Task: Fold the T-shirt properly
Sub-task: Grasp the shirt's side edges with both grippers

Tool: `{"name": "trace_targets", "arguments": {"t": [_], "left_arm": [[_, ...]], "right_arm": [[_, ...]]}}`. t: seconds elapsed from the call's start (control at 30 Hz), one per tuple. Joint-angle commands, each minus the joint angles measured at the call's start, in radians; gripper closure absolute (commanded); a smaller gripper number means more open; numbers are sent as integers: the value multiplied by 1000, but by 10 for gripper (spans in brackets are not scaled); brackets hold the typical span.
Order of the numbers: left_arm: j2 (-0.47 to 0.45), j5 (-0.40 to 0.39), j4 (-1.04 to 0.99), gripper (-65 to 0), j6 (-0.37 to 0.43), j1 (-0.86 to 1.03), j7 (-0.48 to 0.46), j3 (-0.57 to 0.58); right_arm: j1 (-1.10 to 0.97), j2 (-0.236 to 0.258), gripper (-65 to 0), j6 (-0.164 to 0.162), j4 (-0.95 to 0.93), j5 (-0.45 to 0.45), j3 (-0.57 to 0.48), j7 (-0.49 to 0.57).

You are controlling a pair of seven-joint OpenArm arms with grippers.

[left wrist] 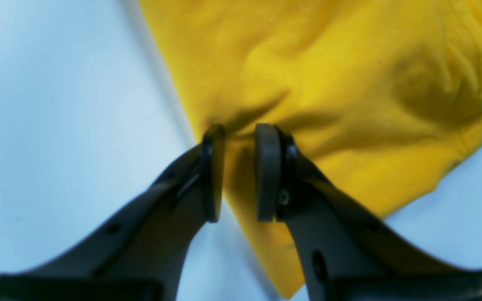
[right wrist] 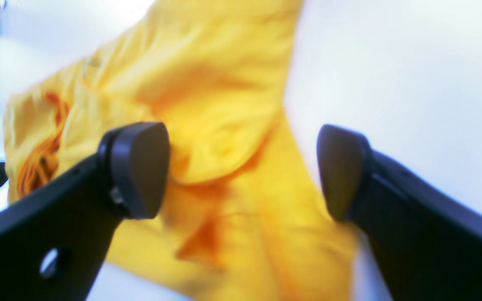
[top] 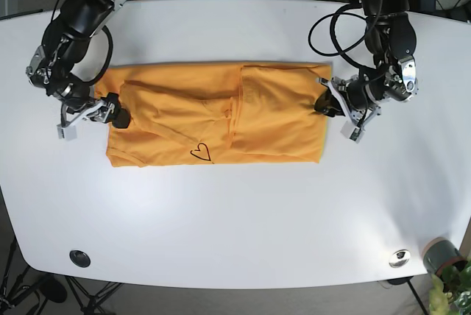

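Observation:
The yellow T-shirt (top: 213,112) lies on the white table (top: 235,212), its right part folded over and a small heart drawing near its front hem. My left gripper (top: 324,103) is at the shirt's right edge. In the left wrist view its fingers (left wrist: 268,167) stand close together, and the left gripper (left wrist: 241,133) pinches a ridge of the T-shirt (left wrist: 329,75). At the shirt's left edge my right gripper (top: 118,118) hangs low. In the right wrist view the right gripper (right wrist: 243,167) is open wide over the rumpled T-shirt (right wrist: 207,125), gripping nothing.
A black round disc (top: 79,257) sits near the table's front left. A silver knob (top: 399,258) and a potted plant (top: 445,260) are at the front right. Cables (top: 346,28) loop over the back right of the table.

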Motion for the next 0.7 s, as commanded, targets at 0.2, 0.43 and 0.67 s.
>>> {"name": "trace_targets", "arguments": {"t": [0.2,0.43,0.67], "left_arm": [[-10,-14,-40,-110,-1,-32,-17,-3],[-10,-14,-40,-110,-1,-32,-17,-1],[-9,-14,-42,-110,-1,-33,-17,39]], "right_arm": [[-5,-64,-526,-1,82,-2,-93,-15],[-7,-65,-523,-1,78,-2,-107,31],[-7,-61,-361,-1,78,-3,-109,84]]}}
